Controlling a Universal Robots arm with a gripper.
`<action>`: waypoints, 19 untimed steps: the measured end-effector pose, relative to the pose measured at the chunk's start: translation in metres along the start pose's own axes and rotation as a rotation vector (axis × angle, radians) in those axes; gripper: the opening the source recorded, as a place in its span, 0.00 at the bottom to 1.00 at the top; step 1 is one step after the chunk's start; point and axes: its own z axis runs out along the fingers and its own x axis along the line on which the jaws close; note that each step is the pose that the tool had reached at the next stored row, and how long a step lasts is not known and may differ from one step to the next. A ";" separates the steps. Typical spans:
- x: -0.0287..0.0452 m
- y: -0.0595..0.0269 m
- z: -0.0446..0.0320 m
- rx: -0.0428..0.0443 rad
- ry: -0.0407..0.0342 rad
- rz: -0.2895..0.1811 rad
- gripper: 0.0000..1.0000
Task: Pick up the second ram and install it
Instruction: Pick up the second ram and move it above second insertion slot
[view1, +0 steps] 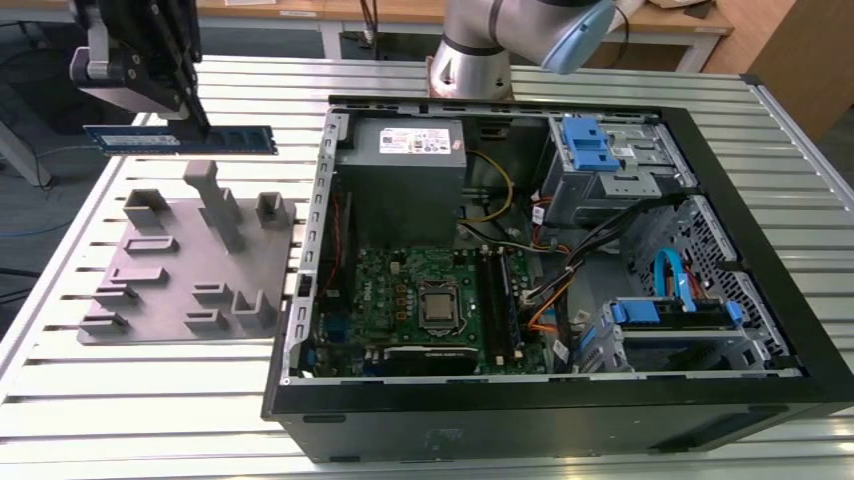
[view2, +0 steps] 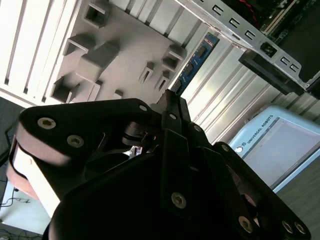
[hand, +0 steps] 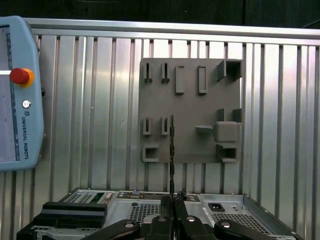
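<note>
The second ram (view1: 180, 139) is held clear of the open computer case (view1: 747, 150), in the air outside the case's side wall and above the grey holder tray (view1: 167, 285) that lies on the worktop (view1: 160, 400) just beside that wall. The gripper (view1: 200, 126) is seen with its jaws drawn narrow and clamped on the stick near its middle. The board is carried level, long edge parallel to the worktop. In the first wrist view the second ram (hand: 172, 150) is seen edge-on as a thin line running out from the gripper (hand: 173, 201). In the second wrist view its blue board (view2: 197, 59) is seen beyond the gripper (view2: 170, 97).

Several risks are judged from this. The stick is gripped over a short stretch only, so it could be pivoted or slid in the jaws by any knock, and its edge would then be presented crooked. The case wall stands between the stick and the motherboard (view1: 400, 290), so a low pass could strike the board against it. The memory slots (view1: 505, 300) are narrow and lie near loose cables (view1: 574, 262), which could be snagged or trapped. If the notch is not matched, or the stick is pressed while tilted, the contacts or a slot could be damaged.
</note>
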 end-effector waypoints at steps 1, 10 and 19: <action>0.0000 -0.0019 0.0000 0.0000 -0.0001 0.000 0.13; 0.0004 -0.0209 -0.0001 -0.0007 0.0000 0.000 0.13; 0.0008 -0.0435 0.0000 -0.0017 -0.0054 0.000 0.13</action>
